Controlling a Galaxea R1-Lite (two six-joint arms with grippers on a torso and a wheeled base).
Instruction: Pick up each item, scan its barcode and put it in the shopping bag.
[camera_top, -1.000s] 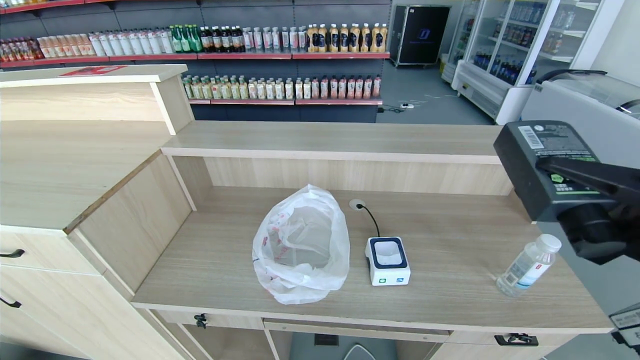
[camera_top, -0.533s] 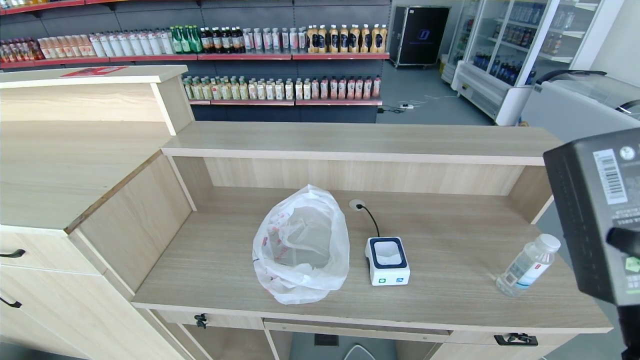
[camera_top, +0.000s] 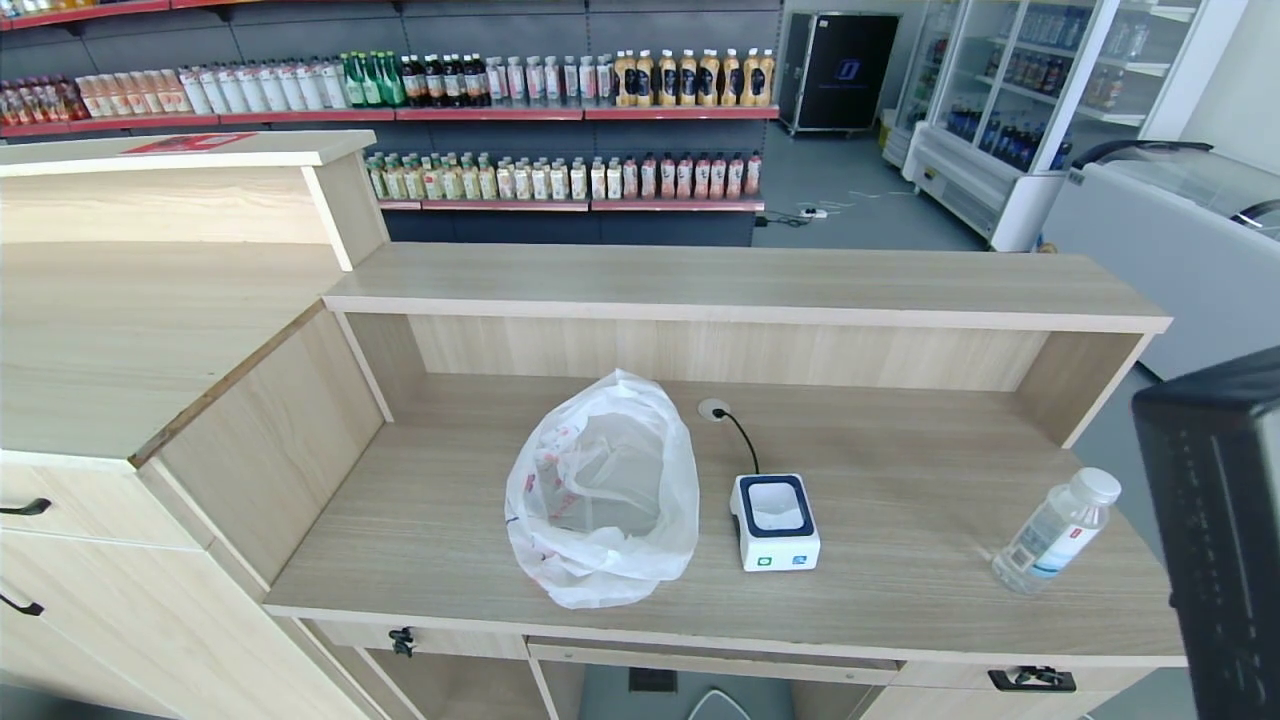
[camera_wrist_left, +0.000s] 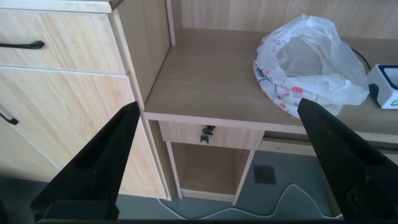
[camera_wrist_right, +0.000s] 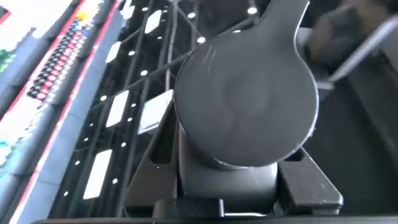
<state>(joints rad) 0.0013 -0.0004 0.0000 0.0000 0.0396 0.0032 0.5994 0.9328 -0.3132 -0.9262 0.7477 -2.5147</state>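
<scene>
A tall black carton (camera_top: 1215, 530) fills the right edge of the head view, raised beside the counter's right end. In the right wrist view my right gripper (camera_wrist_right: 227, 186) is shut on this carton (camera_wrist_right: 249, 106), whose round cap faces the camera. A clear water bottle (camera_top: 1055, 530) stands tilted at the counter's right front. The white shopping bag (camera_top: 600, 490) sits open at mid-counter, with the white barcode scanner (camera_top: 774, 520) just to its right. My left gripper (camera_wrist_left: 217, 162) hangs open above and in front of the counter's left front, holding nothing, with the bag (camera_wrist_left: 311, 59) farther off.
The scanner's cable runs to a hole (camera_top: 714, 408) at the back of the wooden counter (camera_top: 900, 600). A raised shelf (camera_top: 740, 285) walls the back and a side panel (camera_top: 270, 440) the left. Drawers (camera_wrist_left: 56, 56) stand left of the counter's opening.
The black carton has swung right and down toward the edge of the head view, turning so its barcode label no longer shows. The right gripper's finger has left that view.
</scene>
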